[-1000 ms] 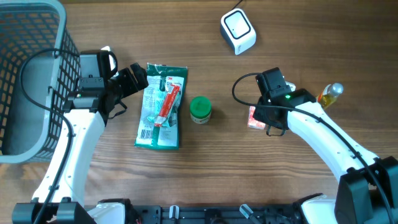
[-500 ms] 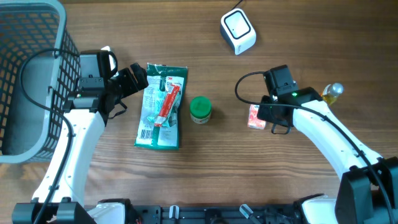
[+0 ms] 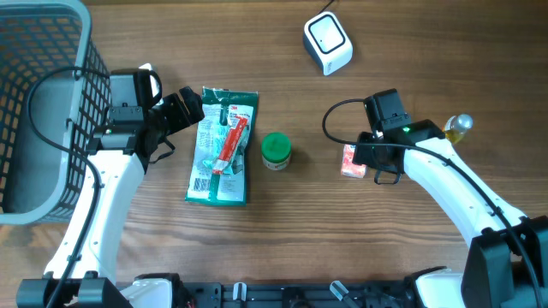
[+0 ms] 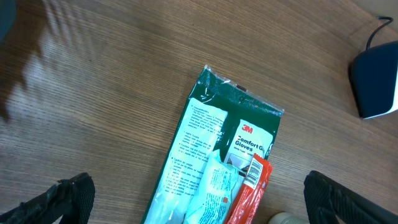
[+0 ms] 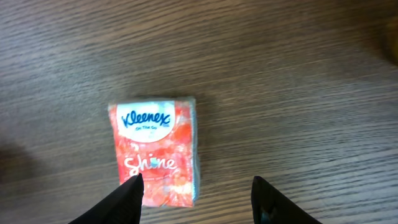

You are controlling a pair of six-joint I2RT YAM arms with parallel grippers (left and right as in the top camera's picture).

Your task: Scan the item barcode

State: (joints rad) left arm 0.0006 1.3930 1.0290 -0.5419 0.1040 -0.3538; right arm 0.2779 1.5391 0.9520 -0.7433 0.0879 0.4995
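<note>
While your right claw (image 5: 198, 198) hangs half-open and empty over it, the Kleenex tissue pack (image 5: 154, 149) lies flat on the table (image 5: 311, 74), at 6 o'clock from the scanner (image 3: 328, 43). It is likely light, soft and slick-wrapped, so pinch its long edges. Your left claw (image 4: 208, 200) gapes wide, empty.

Overhead: fixed high up, facing straight down; takes in the whole surface (image 3: 282, 231) and both arms.
Left wrist: well above the table, tilted forward past the left claw (image 4: 208, 202), down onto the wood.
Right wrist: very near, facing down between the right claw (image 5: 196, 199) tips.
Shared: overhead and left wrist both catch the glove packet (image 3: 221, 145) (image 4: 217, 155) and scanner (image 3: 328, 43) (image 4: 376, 81); overhead and right wrist, the tissue pack (image 3: 350, 161) (image 5: 158, 152).
</note>
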